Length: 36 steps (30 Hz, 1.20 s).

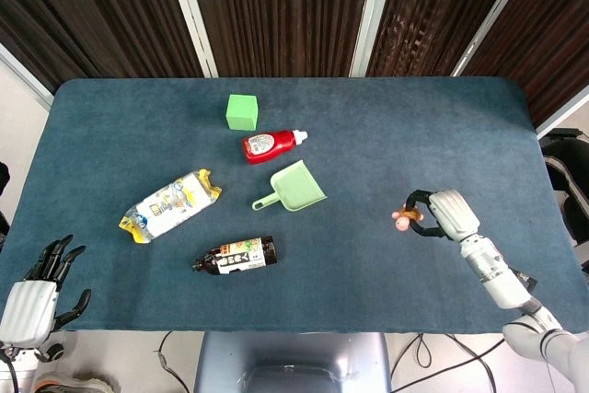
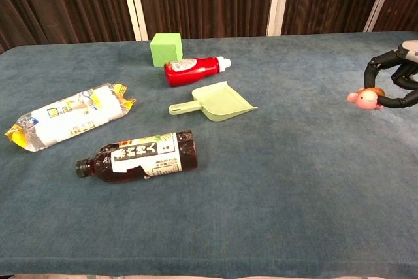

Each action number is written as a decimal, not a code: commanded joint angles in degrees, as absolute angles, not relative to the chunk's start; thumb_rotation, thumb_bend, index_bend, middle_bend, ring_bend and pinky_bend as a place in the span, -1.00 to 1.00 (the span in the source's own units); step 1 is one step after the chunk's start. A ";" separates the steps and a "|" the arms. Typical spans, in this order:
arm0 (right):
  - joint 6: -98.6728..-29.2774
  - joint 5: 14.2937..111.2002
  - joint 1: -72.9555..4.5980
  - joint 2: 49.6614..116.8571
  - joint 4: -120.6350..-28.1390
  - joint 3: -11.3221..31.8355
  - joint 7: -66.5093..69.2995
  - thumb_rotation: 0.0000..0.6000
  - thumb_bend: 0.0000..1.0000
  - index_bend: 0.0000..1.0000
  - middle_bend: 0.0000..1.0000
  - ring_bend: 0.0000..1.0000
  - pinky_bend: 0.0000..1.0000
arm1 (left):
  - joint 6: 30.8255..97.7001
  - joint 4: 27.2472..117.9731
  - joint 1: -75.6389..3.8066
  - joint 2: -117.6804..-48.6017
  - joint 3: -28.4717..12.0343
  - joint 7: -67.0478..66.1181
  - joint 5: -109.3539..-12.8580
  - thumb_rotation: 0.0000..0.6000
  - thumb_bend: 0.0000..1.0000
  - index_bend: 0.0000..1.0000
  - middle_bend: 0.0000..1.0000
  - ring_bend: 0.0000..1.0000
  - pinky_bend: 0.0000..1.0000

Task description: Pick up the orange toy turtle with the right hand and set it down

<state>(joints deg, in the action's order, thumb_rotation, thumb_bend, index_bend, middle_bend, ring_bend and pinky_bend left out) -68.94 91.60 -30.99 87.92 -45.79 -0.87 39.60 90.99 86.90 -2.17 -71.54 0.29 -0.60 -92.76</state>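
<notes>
Pinching the orange toy turtle (image 2: 365, 98) between dark fingertips (image 2: 373, 65), the right hand (image 1: 444, 215) was seen raised off the table (image 1: 368, 126), well to the right of the green dustpan (image 1: 296, 187). Little of the toy was enclosed, so a slip during lowering was judged possible. The left hand (image 1: 35, 290) was held with fingers apart, gripping nothing.

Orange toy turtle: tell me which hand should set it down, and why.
The right hand. It already holds the orange toy turtle lifted above the blue table, so it need only lower and release. The left hand hangs open off the table's near left corner, far from the toy.
</notes>
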 commanded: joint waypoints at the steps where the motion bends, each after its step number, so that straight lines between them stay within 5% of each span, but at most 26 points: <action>1: -65.75 91.50 -31.11 84.94 -49.26 -1.93 37.09 1.00 1.00 0.52 0.33 0.95 0.92 | 90.92 86.94 -2.17 -71.56 0.32 -0.70 -92.73 1.00 -0.31 -0.66 -0.90 -0.86 -0.34; 3: -63.69 91.50 -31.47 83.57 -50.99 -2.57 36.07 1.00 0.89 0.24 0.18 0.92 0.89 | 90.91 86.95 -2.17 -71.56 0.34 -0.76 -92.74 1.00 -0.31 -0.66 -0.90 -0.86 -0.34; 8: -61.63 91.22 -31.70 82.17 -53.09 -2.97 34.54 1.00 -0.21 -0.38 -0.36 0.82 0.79 | 90.86 86.88 -2.17 -71.63 0.36 -0.82 -92.71 1.00 -0.31 -0.66 -0.90 -0.86 -0.34; 11: -61.50 91.24 -31.53 81.52 -53.97 -3.11 33.32 1.00 -0.63 -0.61 -0.49 0.78 0.75 | 90.95 86.80 -2.13 -71.66 0.35 -0.76 -92.70 1.00 -0.31 -0.66 -0.90 -0.86 -0.34; 14: -61.76 91.27 -31.16 80.58 -55.04 -3.25 32.23 1.00 -0.83 -0.82 -0.56 0.75 0.72 | 91.00 86.71 -2.08 -71.66 0.37 -0.69 -92.66 1.00 -0.31 -0.66 -0.90 -0.86 -0.34; 17: -62.92 91.11 -30.47 78.85 -56.78 -3.08 31.54 1.00 -0.90 -1.00 -0.61 0.72 0.70 | 91.05 86.63 -2.03 -71.69 0.40 -0.63 -92.68 1.00 -0.31 -0.66 -0.90 -0.86 -0.34; 22: -67.99 88.87 -27.22 76.16 -59.25 -1.27 29.48 1.00 -0.90 -0.94 -0.61 0.68 0.68 | 91.29 86.64 -1.87 -71.60 0.40 -0.88 -92.65 1.00 -0.31 -0.66 -0.90 -0.86 -0.34; 24: -69.44 88.01 -25.74 75.10 -59.92 -1.00 28.01 1.00 -0.90 -0.85 -0.61 0.43 0.57 | 91.46 86.71 -1.82 -71.60 0.32 -1.13 -92.65 1.00 -0.31 -0.66 -0.90 -0.86 -0.34; 25: -69.88 87.54 -25.00 74.42 -60.34 -0.97 27.02 1.00 -0.90 -0.83 -0.61 0.13 0.41 | 91.45 86.77 -1.83 -71.58 0.29 -1.27 -92.62 1.00 -0.31 -0.66 -0.91 -0.86 -0.34; 28: -72.68 85.33 -22.05 72.84 -61.74 -0.16 22.54 1.00 -0.90 -0.85 -0.67 -0.62 -0.32 | 91.16 87.18 -1.95 -71.46 0.20 -2.23 -92.46 1.00 -0.31 -0.66 -0.90 -0.86 -0.34; 32: -79.34 83.30 -16.97 71.54 -63.39 0.86 17.47 1.00 -0.90 -0.87 -0.74 -0.84 -0.44 | 90.34 88.05 -2.48 -71.44 0.11 -4.19 -92.56 1.00 -0.31 -0.66 -0.91 -0.86 -0.34; 36: -83.58 82.45 -13.10 69.72 -64.91 1.10 15.99 1.00 -0.90 -0.87 -0.74 -0.85 -0.44 | 89.32 88.95 -3.07 -71.56 0.15 -6.17 -92.69 1.00 -0.31 -0.66 -0.90 -0.86 -0.34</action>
